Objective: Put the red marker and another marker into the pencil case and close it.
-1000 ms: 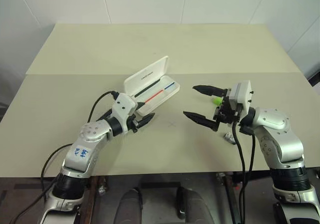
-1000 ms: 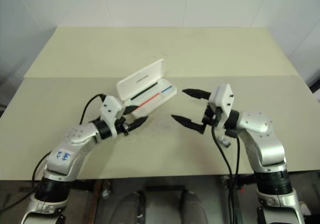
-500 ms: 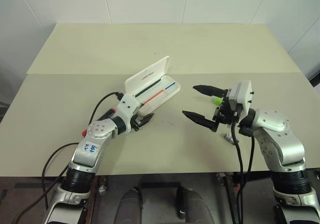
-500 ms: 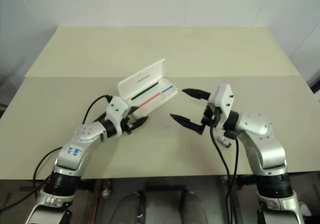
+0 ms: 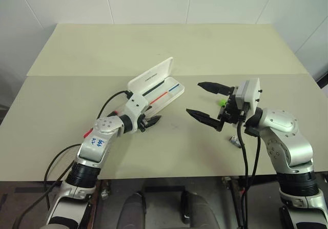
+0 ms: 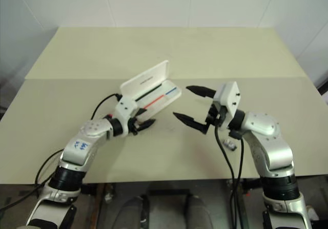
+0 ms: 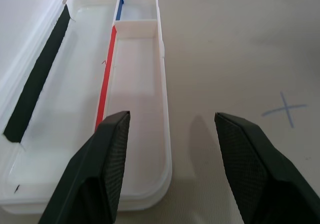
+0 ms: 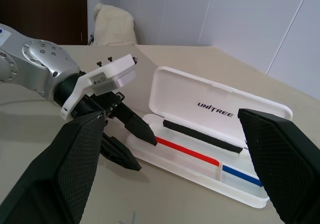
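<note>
Lying open, pencil case [image 5: 163, 95], seemingly markerless.

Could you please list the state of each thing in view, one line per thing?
pencil case: lid open, lying on the table, no marker inside.
lime-green highlighter: on the table behind the right tool, outside the case.
left tool: open, empty, at the case's near end.
right tool: wide open, empty, above the table.
small grey object: lying on the table.

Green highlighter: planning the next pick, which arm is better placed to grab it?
Right: the right pincer, open, hangs by the highlighter; the left pincer, also open, sits at the pencil case.
</note>
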{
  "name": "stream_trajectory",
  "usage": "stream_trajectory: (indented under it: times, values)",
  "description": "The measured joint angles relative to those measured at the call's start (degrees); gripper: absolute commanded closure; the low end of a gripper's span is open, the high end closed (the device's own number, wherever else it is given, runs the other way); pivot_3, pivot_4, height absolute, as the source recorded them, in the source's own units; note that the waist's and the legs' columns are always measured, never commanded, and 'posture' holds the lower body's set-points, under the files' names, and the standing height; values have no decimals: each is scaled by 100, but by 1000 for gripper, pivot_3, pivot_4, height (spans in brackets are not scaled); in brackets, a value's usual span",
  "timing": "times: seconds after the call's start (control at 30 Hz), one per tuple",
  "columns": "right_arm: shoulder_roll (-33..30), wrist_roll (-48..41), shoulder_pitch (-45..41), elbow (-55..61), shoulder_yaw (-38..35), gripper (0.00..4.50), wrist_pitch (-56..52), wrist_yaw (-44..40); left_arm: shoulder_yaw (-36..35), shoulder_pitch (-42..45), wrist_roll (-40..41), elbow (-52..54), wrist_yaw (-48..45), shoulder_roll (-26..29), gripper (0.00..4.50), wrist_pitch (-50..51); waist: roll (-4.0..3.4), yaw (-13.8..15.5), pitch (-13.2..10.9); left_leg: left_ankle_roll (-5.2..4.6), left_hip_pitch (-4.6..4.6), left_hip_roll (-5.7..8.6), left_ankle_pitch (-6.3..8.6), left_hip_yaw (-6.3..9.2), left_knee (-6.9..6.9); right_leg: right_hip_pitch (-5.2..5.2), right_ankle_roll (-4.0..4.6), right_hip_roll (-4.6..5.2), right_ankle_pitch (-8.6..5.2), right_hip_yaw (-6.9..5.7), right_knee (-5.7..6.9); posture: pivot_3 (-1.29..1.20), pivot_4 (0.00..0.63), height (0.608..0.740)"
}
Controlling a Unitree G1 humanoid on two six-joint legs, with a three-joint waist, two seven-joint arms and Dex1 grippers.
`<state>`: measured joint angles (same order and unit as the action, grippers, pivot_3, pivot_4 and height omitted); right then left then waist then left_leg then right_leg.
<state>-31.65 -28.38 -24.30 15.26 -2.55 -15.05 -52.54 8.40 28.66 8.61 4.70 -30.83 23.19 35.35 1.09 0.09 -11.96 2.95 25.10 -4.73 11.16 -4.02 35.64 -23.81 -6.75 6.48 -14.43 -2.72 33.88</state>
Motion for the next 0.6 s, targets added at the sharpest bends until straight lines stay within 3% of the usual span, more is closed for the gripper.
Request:
stream_trajectory:
  times: [0.1, 0.37, 0.6]
  values:
    - [2, -2, -19, 0, 0, 0, 0, 15, 92, 97, 19, 3, -153, 18, 1654, 270, 0, -1, 0, 0, -1, 0, 0, 0, 0, 0, 0, 0, 0, 0, 0, 0, 150, 740]
    - [39, -4, -143, 0, 0, 0, 6, 44, 228, 325, -26, -20, -278, 162, 4318, 687, 0, -7, 0, 0, 0, 0, 0, 0, -1, 0, 0, 0, 0, 0, 0, 0, 150, 740]
    - [41, -3, -145, -3, -2, 0, 6, 46, 222, 428, -68, 27, -406, 296, 4457, 768, -1, -7, 0, 0, 0, 0, 0, 0, -1, 0, 0, 0, 0, 0, 0, 0, 150, 740]
